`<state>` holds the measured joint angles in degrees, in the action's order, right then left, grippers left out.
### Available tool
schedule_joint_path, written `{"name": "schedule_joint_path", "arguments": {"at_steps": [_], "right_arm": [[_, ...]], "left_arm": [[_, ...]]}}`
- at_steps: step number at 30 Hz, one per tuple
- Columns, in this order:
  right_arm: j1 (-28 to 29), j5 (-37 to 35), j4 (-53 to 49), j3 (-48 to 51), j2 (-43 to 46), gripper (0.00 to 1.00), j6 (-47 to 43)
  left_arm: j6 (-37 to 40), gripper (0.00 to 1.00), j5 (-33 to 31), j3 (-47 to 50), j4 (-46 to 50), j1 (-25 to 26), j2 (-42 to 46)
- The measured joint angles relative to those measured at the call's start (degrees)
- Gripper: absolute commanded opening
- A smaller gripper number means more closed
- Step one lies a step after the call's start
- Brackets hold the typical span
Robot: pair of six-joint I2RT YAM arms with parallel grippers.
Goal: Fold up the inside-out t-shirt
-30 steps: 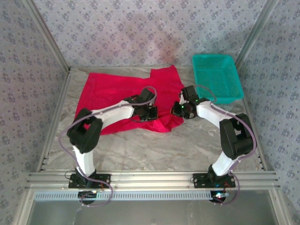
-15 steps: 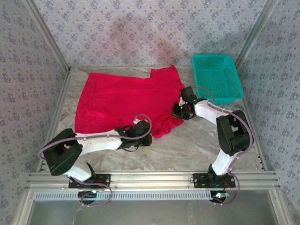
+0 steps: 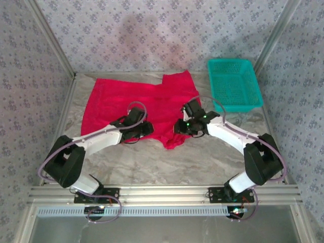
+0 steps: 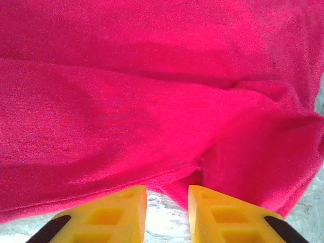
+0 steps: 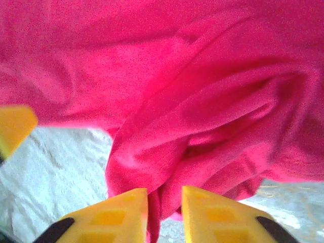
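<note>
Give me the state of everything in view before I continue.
T-shirt: spread out, unfolded, near right corner bunched.
Basket: upright, empty.
Left end effector: open at the shirt's near edge, nothing between.
Right end effector: jaws parted around a shirt fold; grip unclear.

Crumpled red t-shirt (image 5: 212,96), fold between fingers (image 5: 114,215) of right hand (image 5: 164,202), pale table (image 5: 55,162)

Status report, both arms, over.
Left end effector open, empty, at shirt edge. Right end effector: shirt fold between jaws, grip unclear. Basket apart from shirt, nothing in the way.
</note>
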<state>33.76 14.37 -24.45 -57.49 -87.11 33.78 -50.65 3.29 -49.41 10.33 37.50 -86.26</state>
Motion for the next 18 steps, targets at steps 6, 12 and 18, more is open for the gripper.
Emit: {"name": "schedule_joint_path", "arguments": {"at_steps": [6,12,18], "right_arm": [[3.1,0.4,2.6,0.0,-5.9,0.46,3.0],[3.1,-0.6,2.9,-4.4,-11.8,0.03,3.9],[3.6,-2.6,-5.2,-16.6,-12.5,0.00,2.6]], "left_arm": [[-0.3,0.28,4.3,0.3,-0.1,-1.1,-1.2],[-1.1,0.28,5.6,2.3,-0.5,-1.3,-1.2],[-1.1,0.28,6.3,2.8,-0.5,-2.4,-1.2]]}}
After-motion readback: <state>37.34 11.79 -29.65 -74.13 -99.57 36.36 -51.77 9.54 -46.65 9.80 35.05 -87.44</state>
